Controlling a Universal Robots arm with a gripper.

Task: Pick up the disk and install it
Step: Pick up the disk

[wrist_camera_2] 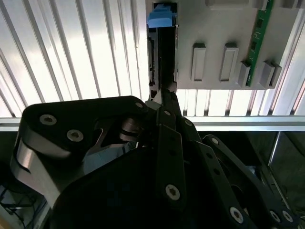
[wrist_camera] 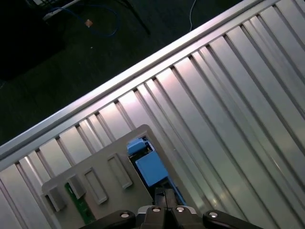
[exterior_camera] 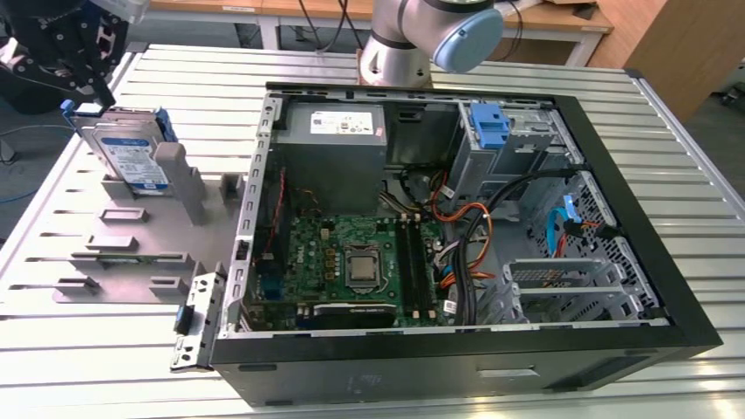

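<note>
The disk (exterior_camera: 126, 150) is standing on edge in a grey rack (exterior_camera: 140, 240) on the slatted desk (exterior_camera: 105, 367), at 9 o'clock of the open computer case (exterior_camera: 652, 262) in the exterior view. The pincer (exterior_camera: 84, 94) is hovering at the disk's upper edge, at its 11 o'clock. Whether the pincer is gripping: cannot tell.

The bench (exterior_camera: 70, 349) is ribbed, shiny bare metal; the rack (exterior_camera: 140, 253) matt grey plastic; the disk (exterior_camera: 126, 150) silver metal edged in blue plastic.
</note>
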